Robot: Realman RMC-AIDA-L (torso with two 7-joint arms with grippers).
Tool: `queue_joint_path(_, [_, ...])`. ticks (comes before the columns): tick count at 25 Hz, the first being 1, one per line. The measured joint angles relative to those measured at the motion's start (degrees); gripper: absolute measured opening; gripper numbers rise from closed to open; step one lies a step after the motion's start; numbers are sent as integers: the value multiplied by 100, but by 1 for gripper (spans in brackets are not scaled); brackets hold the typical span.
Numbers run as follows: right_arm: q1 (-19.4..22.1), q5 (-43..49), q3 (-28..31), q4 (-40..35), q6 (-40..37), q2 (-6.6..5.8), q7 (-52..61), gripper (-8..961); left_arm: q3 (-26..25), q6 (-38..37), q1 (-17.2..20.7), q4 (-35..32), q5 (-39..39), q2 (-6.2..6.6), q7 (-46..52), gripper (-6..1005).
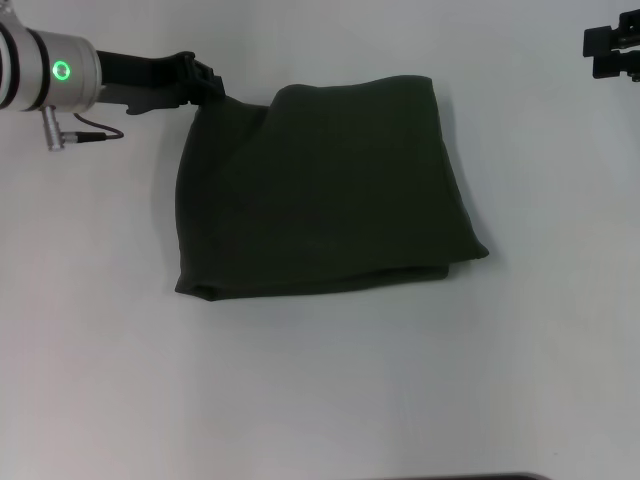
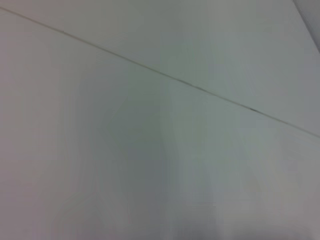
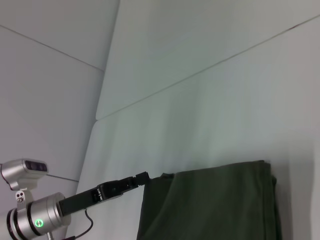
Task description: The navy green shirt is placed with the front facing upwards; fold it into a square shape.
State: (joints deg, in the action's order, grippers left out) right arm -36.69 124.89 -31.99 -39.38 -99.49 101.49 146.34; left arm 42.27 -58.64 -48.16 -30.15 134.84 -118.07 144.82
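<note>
- Head view: the navy green shirt (image 1: 325, 190) lies folded on the white table (image 1: 320, 400), a rough square with soft rounded corners. Plain matte green cloth faces up; no lettering shows. Its long axis is hard to call, slightly wider across than deep. Its near edge runs roughly level, and layered edges show at the near-right corner.
- Head view: the left gripper (image 1: 212, 84) comes in from the shirt's far-left side, black fingers part open at that far-left corner. The cloth there forms a small peak. Silver wrist with a green ring light sits behind it.
- Head view: the right gripper (image 1: 612, 50) sits well off the shirt's far-right corner, at the frame edge, clear of the cloth. Cannot tell whether its fingers are parted or closed.
- Left wrist view: only pale table surface (image 2: 150, 160) with one thin dark seam crossing it; shirt not seen.
- Right wrist view: the shirt (image 3: 215, 205) shows as a flat green slab with a stacked fold on one side. The left gripper (image 3: 144, 176) is at its corner.
</note>
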Motion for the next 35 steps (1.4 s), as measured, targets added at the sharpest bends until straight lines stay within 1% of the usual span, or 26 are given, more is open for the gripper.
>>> queue_joint_path(5, [13,-7,0,0,0,0,0,454,145,6,-10,2,8,9,31,277])
queue_joint_path(8, [12,-8,0,0,1,0,0,454,183,-11,-13,3,8,30,59,83])
queue_joint_path(15, [-11,-2,0,0,10,0,6,455,151,-72,25,-31,-38,72,63,40])
queue_joint_path(19, [-21,0,0,0,10,0,7,455,127,-127,66,-25,-172,170,64,41])
queue_joint_path(23, [-23,0,0,0,10,0,8,455,125,-74,143,-6,-208,209,64,42])
queue_joint_path(31, [-39,0,0,0,9,0,9,455,123,96,226,9,-208,234,117,43])
queue_joint_path(35, [-40,-1,0,0,9,0,9,455,123,197,238,9,-208,190,107,44])
